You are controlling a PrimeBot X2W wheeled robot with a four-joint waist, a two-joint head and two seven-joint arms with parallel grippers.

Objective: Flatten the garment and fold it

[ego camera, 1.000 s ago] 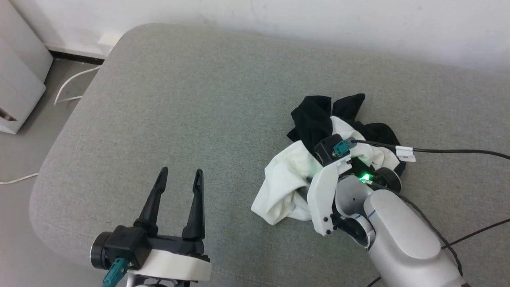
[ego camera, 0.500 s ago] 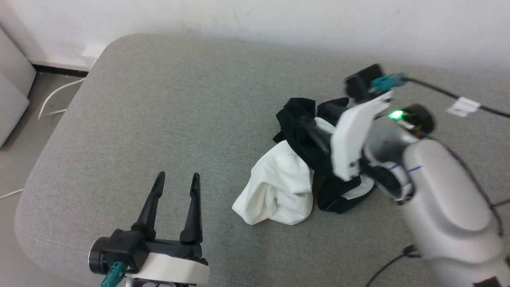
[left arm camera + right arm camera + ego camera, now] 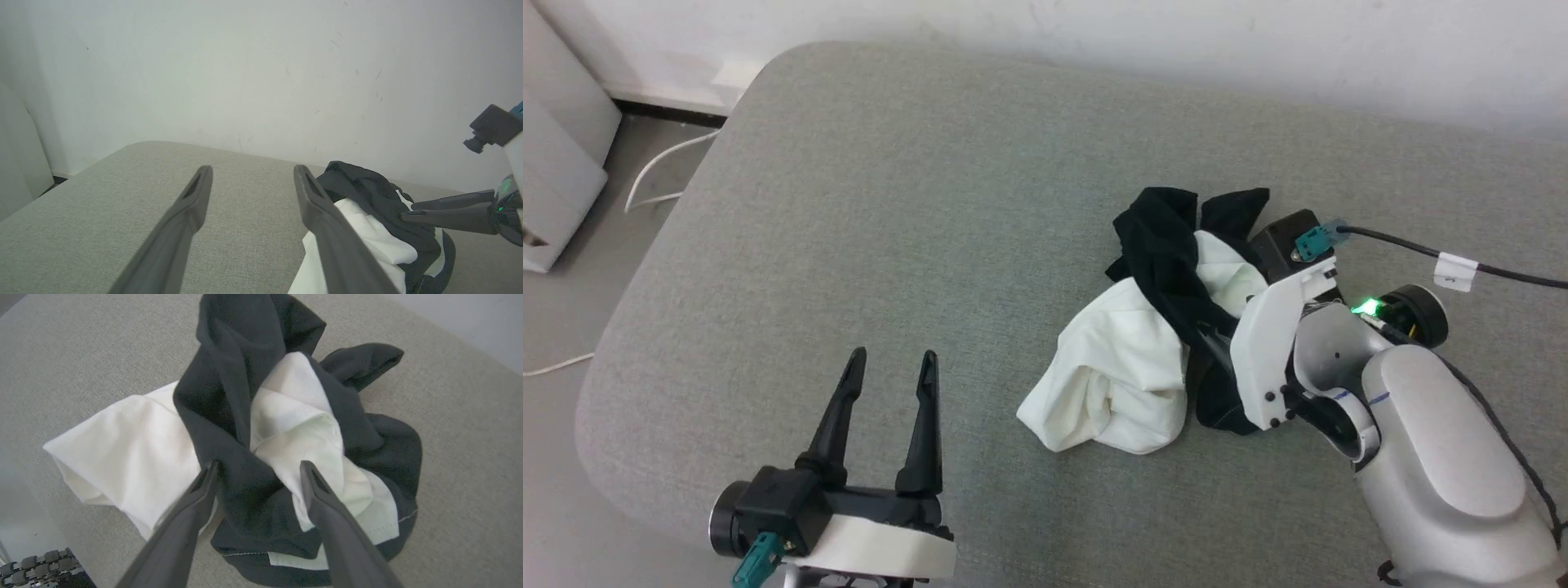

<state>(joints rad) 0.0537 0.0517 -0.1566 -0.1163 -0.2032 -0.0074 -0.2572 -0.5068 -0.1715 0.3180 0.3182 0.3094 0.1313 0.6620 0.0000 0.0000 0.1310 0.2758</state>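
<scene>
The garment lies crumpled in a heap right of centre on the grey cushion, its white body bunched at the front left and black sleeves draped across the top and back. My right gripper reaches into the heap from the right. In the right wrist view that gripper is open, its two tips straddling a black fold of the garment just below them. My left gripper hovers open and empty over bare cushion at the lower left. In the left wrist view it points toward the wall, the garment to its right.
The cushion's rounded edge drops to the floor on the left, where a white cable and a pale box sit. A white wall runs behind. A black cable trails from my right wrist.
My right gripper went from half open to fully open, rose over the heap and came back down onto it. A black sleeve now lies across the white body. The head camera shifted.
</scene>
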